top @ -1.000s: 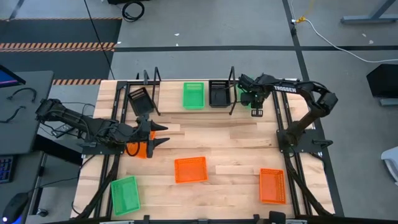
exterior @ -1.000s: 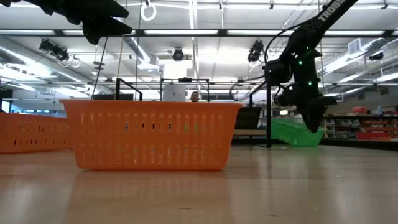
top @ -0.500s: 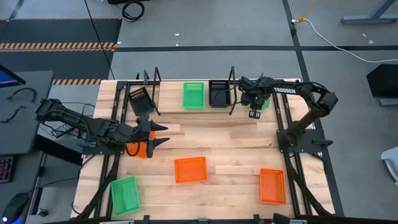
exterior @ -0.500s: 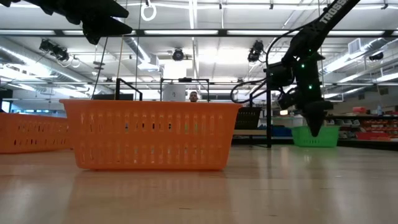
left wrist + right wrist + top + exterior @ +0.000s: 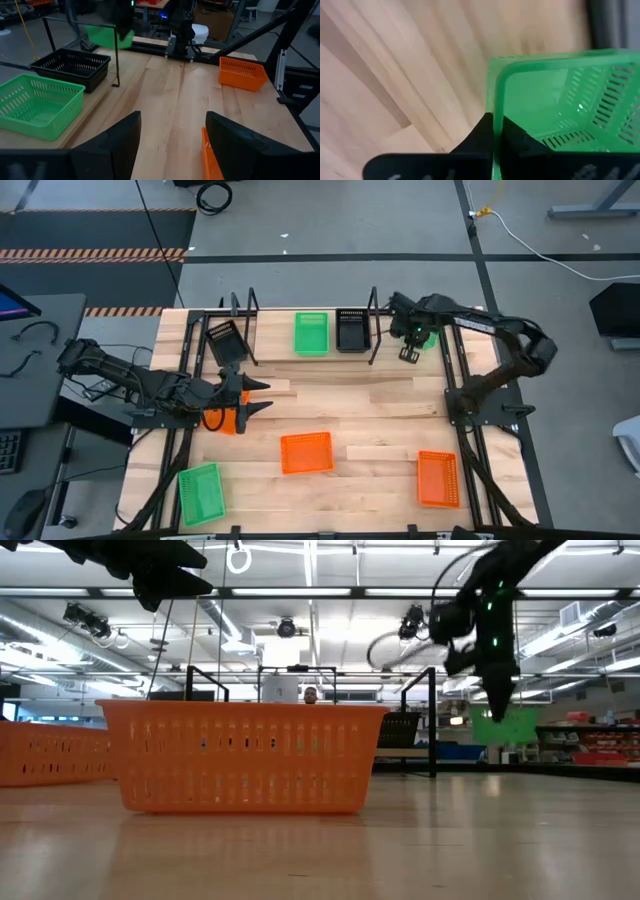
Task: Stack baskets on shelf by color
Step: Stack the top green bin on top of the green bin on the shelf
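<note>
- At 1 o'clock on the table, right gripper pinches the rim of a bright green perforated plastic basket, lifted clear of the wood.
- Step, as judged: carrying it to the black-framed shelf.
- Next: travel toward 11 o'clock, nest it into the shelved green mesh basket.
- Left gripper, at 9 o'clock, waits, fingers spread wide.

Right tool clamped, left tool parted

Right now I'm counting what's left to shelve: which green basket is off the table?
The green basket pinched in the right hand, hanging above the table beside the shelf. One other sits on the shelf, one near the table's front-left corner.
</note>
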You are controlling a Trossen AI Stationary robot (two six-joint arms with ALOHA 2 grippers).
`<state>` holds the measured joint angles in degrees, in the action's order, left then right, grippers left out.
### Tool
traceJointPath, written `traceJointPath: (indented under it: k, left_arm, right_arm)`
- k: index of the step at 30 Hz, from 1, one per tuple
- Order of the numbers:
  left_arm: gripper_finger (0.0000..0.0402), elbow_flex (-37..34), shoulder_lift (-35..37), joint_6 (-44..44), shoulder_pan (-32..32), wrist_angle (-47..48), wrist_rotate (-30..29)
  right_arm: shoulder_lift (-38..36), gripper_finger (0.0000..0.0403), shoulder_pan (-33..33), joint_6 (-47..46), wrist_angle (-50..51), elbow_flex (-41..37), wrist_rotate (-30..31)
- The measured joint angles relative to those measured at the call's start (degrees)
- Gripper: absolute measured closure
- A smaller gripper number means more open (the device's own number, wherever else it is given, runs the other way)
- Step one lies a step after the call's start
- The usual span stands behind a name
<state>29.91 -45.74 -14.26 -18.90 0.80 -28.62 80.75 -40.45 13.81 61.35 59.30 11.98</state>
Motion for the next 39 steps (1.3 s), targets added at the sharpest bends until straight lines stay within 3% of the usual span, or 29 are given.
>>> traceJointPath:
  k: [10,17,26,33,39]
  left_arm:
    - [0.0170,0.00,0.00,0.04,0.00,-0.04,-0.02]
    - [0.0170,0.00,-0.02,0.02,0.02,-0.11,0.00]
    - [0.0170,0.00,0.00,0.38,0.00,-0.13,0.00]
    - [0.0170,0.00,0.00,0.52,0.02,-0.13,-0.02]
    - [0.0170,0.00,0.00,0.50,0.09,-0.13,-0.04]
  right_arm:
    - [-13.72,0.0395,4.76,-6.51,2.95,13.01,-0.49]
    - [-14.52,0.0392,17.22,-3.03,-12.45,16.94,-5.46]
    - [-4.24,0.0395,25.16,2.50,-29.80,16.97,-5.65]
    - [7.59,0.0395,26.78,9.61,-39.71,16.93,-6.05]
    - [12.82,0.0395,26.17,10.05,-45.11,16.93,-4.23]
